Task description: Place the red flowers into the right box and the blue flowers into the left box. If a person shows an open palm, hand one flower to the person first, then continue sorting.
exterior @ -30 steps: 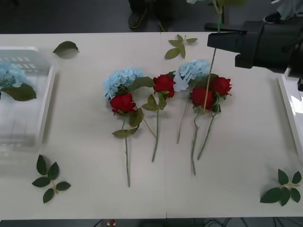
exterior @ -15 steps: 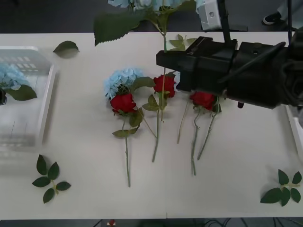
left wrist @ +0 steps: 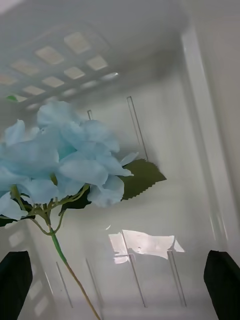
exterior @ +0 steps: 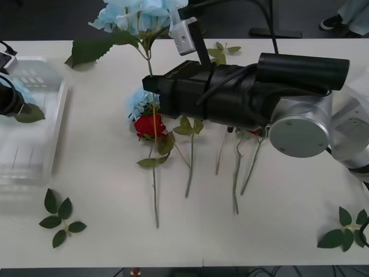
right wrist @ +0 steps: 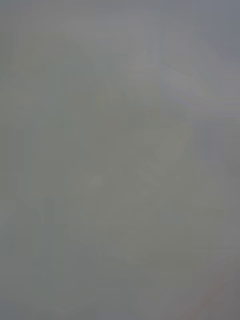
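My right gripper (exterior: 151, 85) reaches left across the table, shut on the thin stem of a blue flower (exterior: 137, 12) that hangs in the air with its bloom up. Below the arm lie a red flower (exterior: 149, 124) and another blue flower (exterior: 138, 99); further blooms are covered by the arm, only their stems (exterior: 236, 173) show. The left box (exterior: 36, 138) sits at the table's left edge. My left gripper (left wrist: 120, 280) hovers open inside it, over a blue flower (left wrist: 65, 155) lying on the box floor (left wrist: 165, 210). The right box is hidden behind my right arm.
Loose green leaf sprigs lie at the front left (exterior: 60, 218), the front right (exterior: 346, 228) and the far middle (exterior: 220, 51) of the table. My right arm (exterior: 300, 115) spans the table's centre and right. Bare tabletop lies between the box and the flowers.
My right arm has swept from the far right toward the left, carrying the blue flower with it. It now covers most of the flowers on the table.
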